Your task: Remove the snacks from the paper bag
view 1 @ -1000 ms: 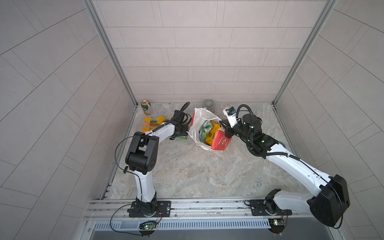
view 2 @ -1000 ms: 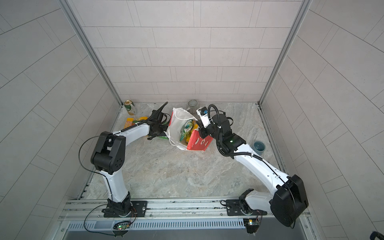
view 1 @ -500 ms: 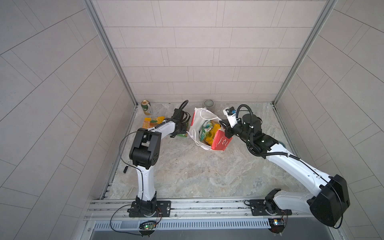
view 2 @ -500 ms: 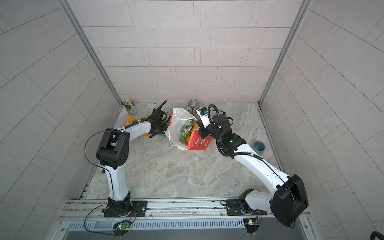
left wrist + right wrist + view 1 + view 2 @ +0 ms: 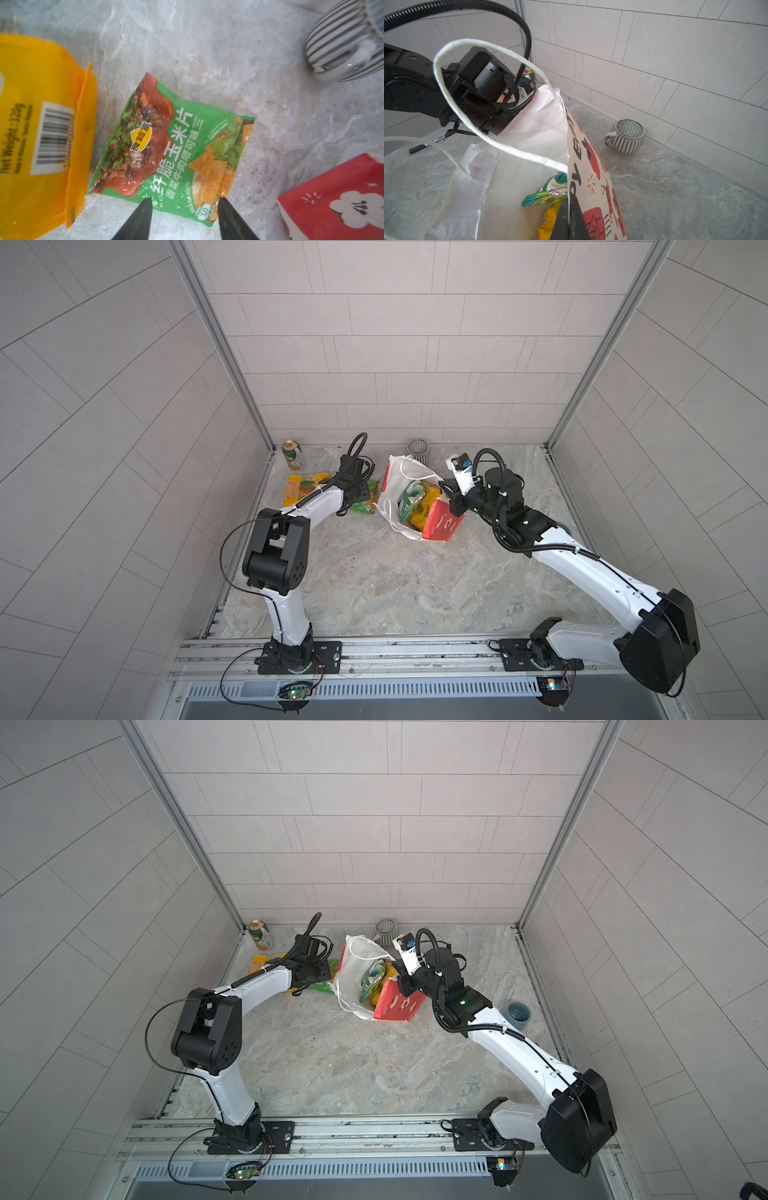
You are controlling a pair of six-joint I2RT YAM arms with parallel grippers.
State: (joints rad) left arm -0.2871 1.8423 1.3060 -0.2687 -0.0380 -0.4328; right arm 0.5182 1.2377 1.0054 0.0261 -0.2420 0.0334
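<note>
The white and red paper bag [image 5: 440, 524] [image 5: 399, 1004] stands open at mid-back. My right gripper [image 5: 568, 204] [image 5: 451, 497] is shut on its printed rim [image 5: 591, 166]. Inside the bag show a green-yellow packet [image 5: 548, 193] and a yellow one [image 5: 549, 220] [image 5: 419, 502]. Left of the bag, a green chips packet [image 5: 176, 145] [image 5: 365, 499] lies flat on the table, and a yellow-orange packet [image 5: 31, 124] [image 5: 301, 487] lies beside it. My left gripper [image 5: 184, 202] hangs open just over the green packet's near edge, holding nothing.
A ribbed grey mug [image 5: 417, 449] [image 5: 627, 135] stands by the back wall behind the bag. A green-gold can [image 5: 292, 454] stands in the back left corner. A small blue cup [image 5: 518, 1014] sits near the right wall, beside my right arm.
My left arm's elbow has swung a little to the left while its gripper stays by the green packet. The right arm and the bag have not moved.
</note>
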